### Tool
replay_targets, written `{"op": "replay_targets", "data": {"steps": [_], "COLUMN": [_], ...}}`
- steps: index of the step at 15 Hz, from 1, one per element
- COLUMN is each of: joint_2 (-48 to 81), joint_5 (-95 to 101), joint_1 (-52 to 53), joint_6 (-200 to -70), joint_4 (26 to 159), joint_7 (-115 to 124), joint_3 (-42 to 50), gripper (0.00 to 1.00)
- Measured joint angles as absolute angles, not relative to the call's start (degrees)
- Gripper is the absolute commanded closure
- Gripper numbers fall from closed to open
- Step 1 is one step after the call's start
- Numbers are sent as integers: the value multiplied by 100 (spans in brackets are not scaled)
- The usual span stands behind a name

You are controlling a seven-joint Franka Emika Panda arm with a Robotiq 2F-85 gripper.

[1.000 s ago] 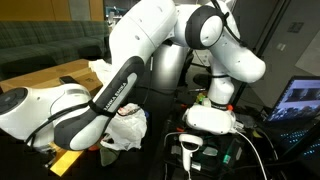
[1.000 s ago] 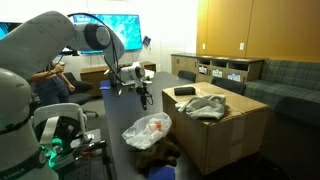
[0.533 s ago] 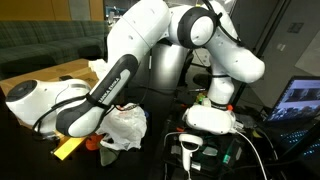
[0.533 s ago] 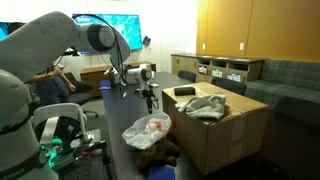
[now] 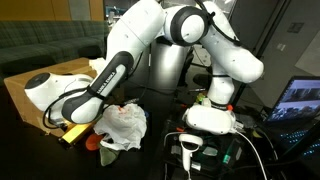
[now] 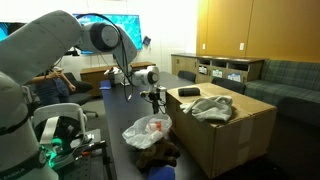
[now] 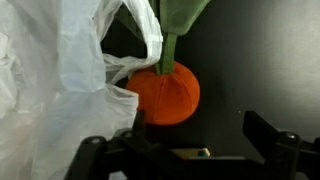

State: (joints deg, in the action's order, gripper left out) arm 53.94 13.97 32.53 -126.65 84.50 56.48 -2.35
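In the wrist view my gripper (image 7: 185, 150) is open and empty, its two dark fingers at the bottom edge. Just beyond them an orange plush ball (image 7: 166, 94) with a green stem (image 7: 172, 28) lies on the black tabletop, touching a crumpled white plastic bag (image 7: 60, 90) on its left. In an exterior view the gripper (image 6: 157, 97) hangs above the bag (image 6: 148, 130), close to the cardboard box (image 6: 235, 135). In an exterior view the bag (image 5: 125, 124) lies beside the arm, with an orange bit (image 5: 92, 142) at its edge.
The closed cardboard box has on top a grey cloth (image 6: 210, 106) and a black item (image 6: 187, 91). A dark brown plush thing (image 6: 160, 155) lies by the bag. A yellow piece is part of the gripper. Cables and a monitor (image 5: 300, 100) stand beside the robot base.
The arm has swung the gripper toward the cardboard box and down, over the plastic bag. The gripper stays open and empty.
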Motion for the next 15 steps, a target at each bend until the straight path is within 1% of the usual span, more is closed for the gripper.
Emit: {"op": "replay_targets", "data": {"steps": [6,15], "joint_2": [5386,5454], "joint_5": [1352,1237], "joint_1": [3042,3173], "joint_6": [-12802,-12804], "joint_4": [8495,8773], "joint_7": [5440,5283], "joint_3": [-286,-453], "gripper": [0,0]}}
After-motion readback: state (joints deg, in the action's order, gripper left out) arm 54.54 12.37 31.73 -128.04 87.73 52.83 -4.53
